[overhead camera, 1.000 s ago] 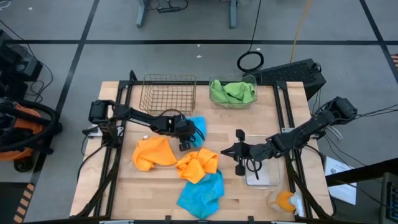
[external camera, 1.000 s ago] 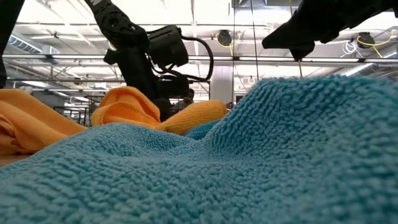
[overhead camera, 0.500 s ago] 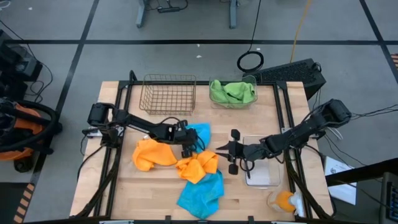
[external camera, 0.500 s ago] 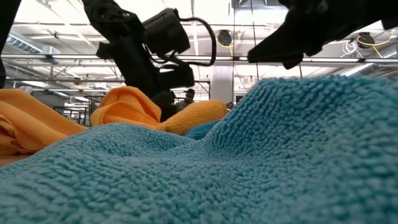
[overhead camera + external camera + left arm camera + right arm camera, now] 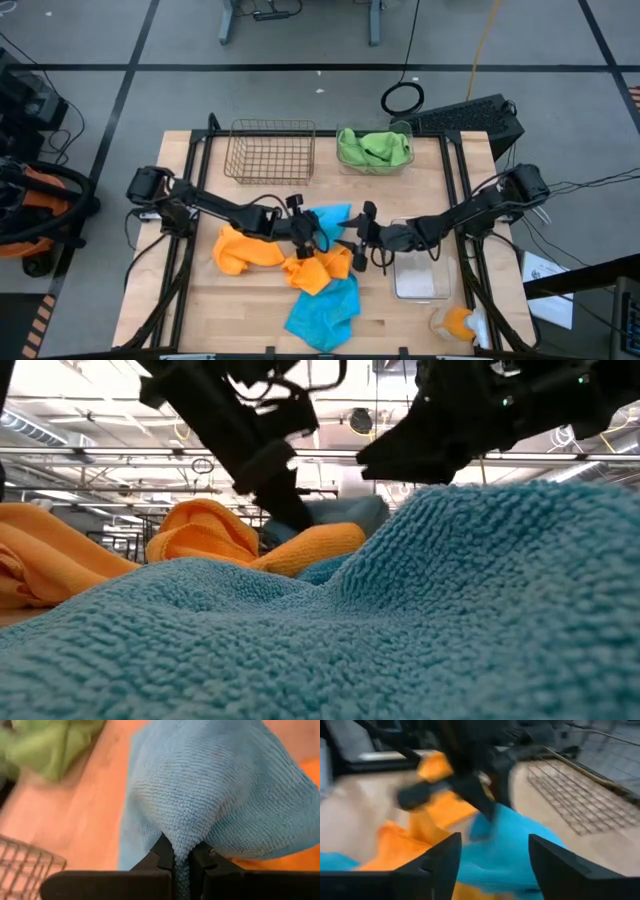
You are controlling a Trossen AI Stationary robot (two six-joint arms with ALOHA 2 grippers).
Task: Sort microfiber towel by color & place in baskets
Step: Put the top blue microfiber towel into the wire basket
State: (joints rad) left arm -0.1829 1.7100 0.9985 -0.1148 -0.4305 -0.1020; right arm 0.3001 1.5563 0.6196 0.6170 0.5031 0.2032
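My left gripper (image 5: 308,232) is shut on a blue towel (image 5: 333,217) at the table's middle. My right gripper (image 5: 356,240) stands open just right of that towel, fingers on either side of its near part (image 5: 512,855) without touching. Two orange towels (image 5: 245,248) (image 5: 318,268) lie crumpled on the table beside it. A second blue towel (image 5: 325,310) lies near the front edge and fills the low view (image 5: 450,610). A wire basket (image 5: 270,150) and a clear bin (image 5: 400,130) holding a green towel (image 5: 375,148) stand at the back. Another clear bin (image 5: 420,278) sits at the right. My left gripper pinches a raised fold of the blue towel (image 5: 181,851) between its two fingers. The fingers slant down from the table's left. The pinched part is lifted (image 5: 345,515); the rest spreads away below it, and its lower edge lies on the orange towel (image 5: 280,862).
An orange object (image 5: 455,322) lies at the front right corner, past the clear bin. Black frame rails (image 5: 195,170) run along both sides of the table. Bare wood (image 5: 250,200) lies between the wire basket and the towels.
My left gripper has gone toward the table's right edge and up, drawing the blue towel's pinched part up and rightward. My right gripper has moved toward the table's left, sinking, until it stands close to the blue towel.
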